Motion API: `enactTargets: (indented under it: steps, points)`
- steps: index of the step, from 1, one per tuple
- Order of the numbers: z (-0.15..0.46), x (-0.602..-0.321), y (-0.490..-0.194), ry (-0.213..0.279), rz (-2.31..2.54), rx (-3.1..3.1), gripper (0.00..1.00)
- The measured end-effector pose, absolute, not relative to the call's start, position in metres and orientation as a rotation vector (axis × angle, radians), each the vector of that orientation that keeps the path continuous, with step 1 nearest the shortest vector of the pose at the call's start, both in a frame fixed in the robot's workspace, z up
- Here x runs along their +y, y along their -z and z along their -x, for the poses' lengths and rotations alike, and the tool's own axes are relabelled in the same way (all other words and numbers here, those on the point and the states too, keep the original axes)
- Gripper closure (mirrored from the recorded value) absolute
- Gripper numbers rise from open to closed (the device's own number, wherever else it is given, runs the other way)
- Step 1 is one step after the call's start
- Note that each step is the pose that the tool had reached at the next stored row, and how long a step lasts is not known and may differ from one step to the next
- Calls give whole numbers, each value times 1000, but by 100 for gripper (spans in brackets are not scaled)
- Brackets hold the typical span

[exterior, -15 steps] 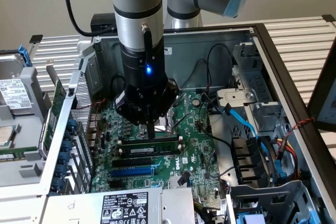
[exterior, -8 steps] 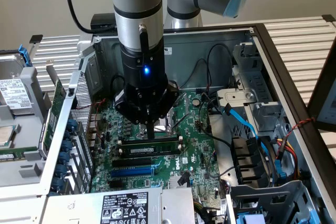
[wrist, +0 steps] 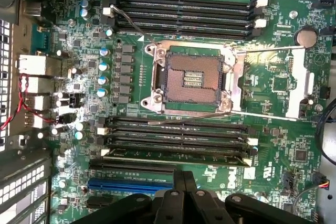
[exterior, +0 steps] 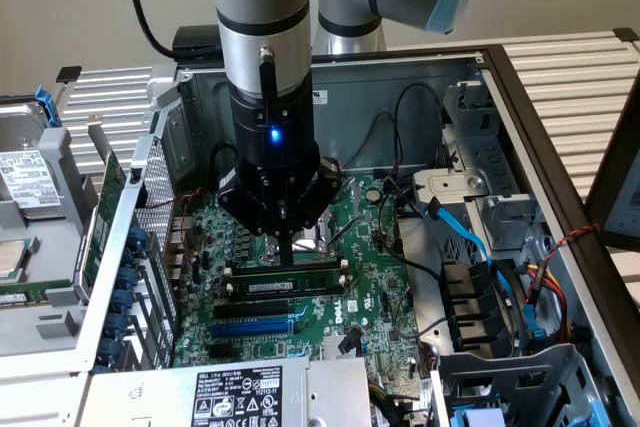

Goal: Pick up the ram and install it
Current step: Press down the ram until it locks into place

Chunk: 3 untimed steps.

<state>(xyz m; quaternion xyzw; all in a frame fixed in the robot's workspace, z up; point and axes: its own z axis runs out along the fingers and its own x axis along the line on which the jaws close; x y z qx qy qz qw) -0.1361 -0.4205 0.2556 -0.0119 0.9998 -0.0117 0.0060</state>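
My claw (exterior: 287, 252) pressed shut over the ram (exterior: 285, 286) in its slot

The green stick with its white label strip lies seated among the black memory slots (wrist: 176, 135), just beside the blue expansion slot (exterior: 255, 328), mid-motherboard (exterior: 375, 312). Grey steel case walls (exterior: 400, 82) hem me in; open room is above only. The square metal CPU socket (wrist: 191, 78) sits bare between two slot banks.

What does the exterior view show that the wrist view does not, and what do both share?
Exterior view alone: the arm above the open case, a blue cable, and the power supply label. Wrist view alone: the empty CPU socket seen from above, and a second bank of memory slots beyond it. Both: the gripper, shut, the ram in a slot, the blue slot and the motherboard.
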Motion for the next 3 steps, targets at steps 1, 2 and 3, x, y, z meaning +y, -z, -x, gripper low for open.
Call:
enactTargets:
  steps: [1, 2, 3]
  points:
    - [136, -420, -255, 36, 37, 3129, 89]
    - [136, -420, -256, 36, 37, 3129, 89]
    - [136, -420, -255, 36, 37, 3129, 89]
